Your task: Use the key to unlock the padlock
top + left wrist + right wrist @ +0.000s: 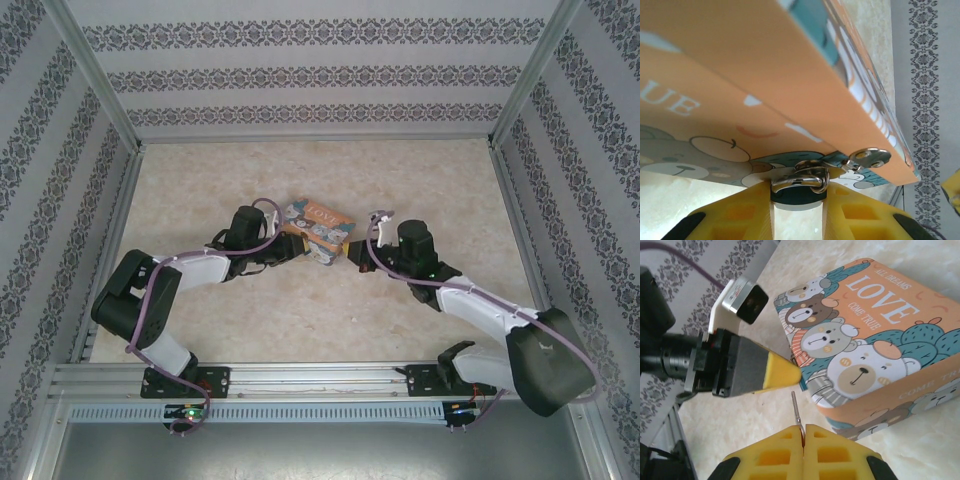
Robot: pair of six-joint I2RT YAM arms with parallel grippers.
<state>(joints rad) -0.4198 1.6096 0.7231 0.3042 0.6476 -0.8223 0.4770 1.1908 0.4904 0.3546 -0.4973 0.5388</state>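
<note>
Right, straight to the padlock (798, 196): wedged by its dark teal body between the yellow fingers (735, 220) of the left pincer (797, 215), pinched tight, silvery shackle on top and looped through the hasp (867, 157) on the side of the orange tin (765, 75). Sitting low against that tin wall, close over the desk (670, 200). Over to the key (796, 407): thin metal sliver, standing nearly upright, gripped at its lower end by the right pincer (803, 432), fingers pressed together on it. Tip aimed up at the left pincer's yellow finger, close below it, not touching. Just beside the near corner of the tin, too. Seen from above: both pincers facing each other at the tin's near side, mid-desk, padlock somewhere between them, too small to pick out there.
</note>
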